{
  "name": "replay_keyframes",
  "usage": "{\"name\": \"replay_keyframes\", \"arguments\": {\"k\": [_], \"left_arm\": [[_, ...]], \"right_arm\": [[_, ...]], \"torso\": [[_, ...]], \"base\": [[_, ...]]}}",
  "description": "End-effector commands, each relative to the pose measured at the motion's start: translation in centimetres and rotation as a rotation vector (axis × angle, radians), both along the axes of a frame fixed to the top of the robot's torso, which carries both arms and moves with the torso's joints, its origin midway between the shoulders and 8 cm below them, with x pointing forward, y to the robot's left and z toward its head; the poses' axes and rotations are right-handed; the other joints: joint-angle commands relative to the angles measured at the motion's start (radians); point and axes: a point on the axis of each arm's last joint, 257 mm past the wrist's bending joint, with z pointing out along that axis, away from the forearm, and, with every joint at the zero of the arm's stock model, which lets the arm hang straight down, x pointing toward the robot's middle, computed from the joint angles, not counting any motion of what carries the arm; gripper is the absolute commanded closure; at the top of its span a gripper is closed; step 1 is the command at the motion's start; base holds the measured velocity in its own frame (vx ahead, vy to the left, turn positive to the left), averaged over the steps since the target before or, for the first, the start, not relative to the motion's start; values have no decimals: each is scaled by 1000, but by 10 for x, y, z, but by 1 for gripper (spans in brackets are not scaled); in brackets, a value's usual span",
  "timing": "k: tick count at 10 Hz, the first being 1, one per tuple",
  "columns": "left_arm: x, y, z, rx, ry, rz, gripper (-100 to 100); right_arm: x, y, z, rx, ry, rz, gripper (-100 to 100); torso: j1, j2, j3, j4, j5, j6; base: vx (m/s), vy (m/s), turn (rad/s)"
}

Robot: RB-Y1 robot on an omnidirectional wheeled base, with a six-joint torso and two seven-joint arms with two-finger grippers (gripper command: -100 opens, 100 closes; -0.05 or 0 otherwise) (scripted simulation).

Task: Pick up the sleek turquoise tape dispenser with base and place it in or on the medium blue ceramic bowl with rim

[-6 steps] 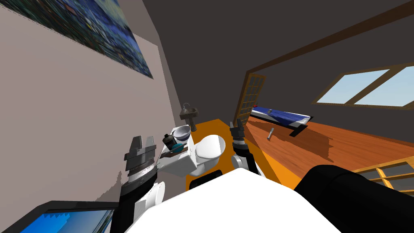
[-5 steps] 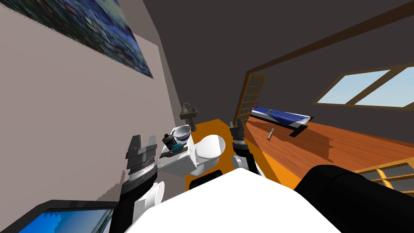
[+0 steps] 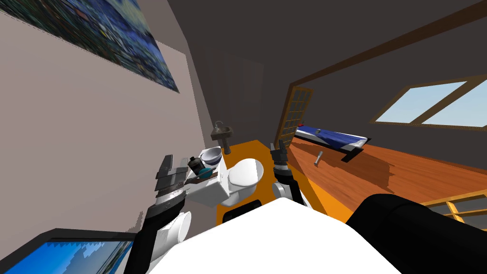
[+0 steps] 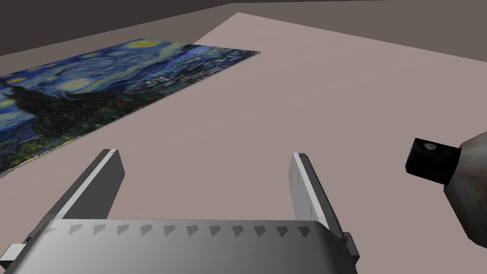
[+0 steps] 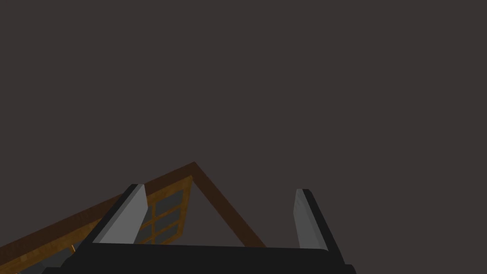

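Head view: left gripper [image 3: 174, 164], fingers apart, hovers just short of the turquoise tape dispenser [image 3: 205, 172]; the dark bottle [image 3: 195, 165], nearer the gripper, could topple if clipped.

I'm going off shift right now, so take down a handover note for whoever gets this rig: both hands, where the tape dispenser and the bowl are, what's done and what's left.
Left hand: open, empty, raised beside the toilet tank, aimed at the wall, short of the dispenser.
Right hand: open, empty, held up on the other side of the toilet.
Teal tape dispenser: on the tank top next to a dark bottle.
Pale blue bowl: on the same tank top, just beyond them.
Done: nothing gripped yet.
Left: bring the left hand onto the dispenser, grip, lift, set it in the bowl.
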Motion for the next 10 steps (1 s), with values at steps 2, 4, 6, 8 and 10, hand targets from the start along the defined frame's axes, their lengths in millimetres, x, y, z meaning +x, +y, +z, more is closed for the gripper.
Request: {"name": "replay_keyframes", "arguments": {"k": [2, 4, 6, 8, 10], "left_arm": [[11, 0, -3, -13, 41, -26, -100], [21, 0, -7, -27, 78, -49, -100], [32, -1, -12, -43, 119, -72, -100], [42, -2, -15, -58, 154, -96, -100], [50, -4, -17, -73, 182, -120, -100]], "right_arm": [[0, 0, 0, 0, 0, 0, 0], [0, 0, 0, 0, 0, 0, 0], [0, 0, 0, 0, 0, 0, 0], [0, 0, 0, 0, 0, 0, 0], [0, 0, 0, 0, 0, 0, 0]], "torso": [[-1, 0, 0, 0, 0, 0], [0, 0, 0, 0, 0, 0], [-1, 0, 0, 0, 0, 0], [-2, 0, 0, 0, 0, 0], [1, 0, 0, 0, 0, 0]], "base": [[-17, -55, 19], [-14, -56, 23], [-22, -66, 24], [-22, -71, 25], [-11, -33, 19]]}}
